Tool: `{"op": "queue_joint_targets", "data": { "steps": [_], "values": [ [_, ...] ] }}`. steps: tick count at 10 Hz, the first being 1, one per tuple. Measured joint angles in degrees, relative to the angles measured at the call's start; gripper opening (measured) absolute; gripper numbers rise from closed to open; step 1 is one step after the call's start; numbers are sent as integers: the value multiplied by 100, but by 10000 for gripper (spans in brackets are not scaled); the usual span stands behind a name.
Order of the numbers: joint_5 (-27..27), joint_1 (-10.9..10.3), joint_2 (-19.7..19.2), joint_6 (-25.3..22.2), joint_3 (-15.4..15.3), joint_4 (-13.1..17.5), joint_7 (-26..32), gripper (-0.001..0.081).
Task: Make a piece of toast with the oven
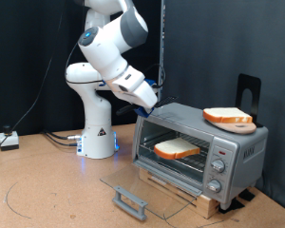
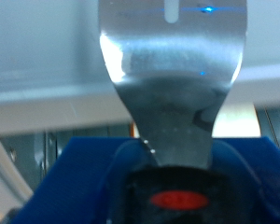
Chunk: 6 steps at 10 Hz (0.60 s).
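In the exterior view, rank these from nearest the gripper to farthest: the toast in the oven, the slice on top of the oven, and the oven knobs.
The gripper, holding a spatula, is at the oven's top corner on the view's left.
1. Toast, on the rack inside, just below.
2. Slice on top, toward the view's right.
3. Knobs, on the right panel, lower right.

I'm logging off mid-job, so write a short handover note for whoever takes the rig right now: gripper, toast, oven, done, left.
Gripper: at the oven's top edge on the exterior view's left, holding a metal spatula; the wrist view shows the blade in front of the camera, blue fingers at the bottom.
Oven: door folded down open onto the table.
Toast: lying on the wire rack inside.
Second slice: on a wooden disc on top of the oven, not part of the job.
Done: door opened, toast on the rack.
Left: door not shut; whether the knobs have been set cannot be told.
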State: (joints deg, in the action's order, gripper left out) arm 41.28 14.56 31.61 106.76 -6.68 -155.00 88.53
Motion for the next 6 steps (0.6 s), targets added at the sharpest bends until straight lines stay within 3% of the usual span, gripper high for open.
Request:
{"op": "queue_joint_targets", "data": {
  "steps": [3,6],
  "values": [
    [12,-309,452,-226,-291,-59,31,395],
    [312,-548,902,-259,-695,-112,-433,395]
  ]
}}
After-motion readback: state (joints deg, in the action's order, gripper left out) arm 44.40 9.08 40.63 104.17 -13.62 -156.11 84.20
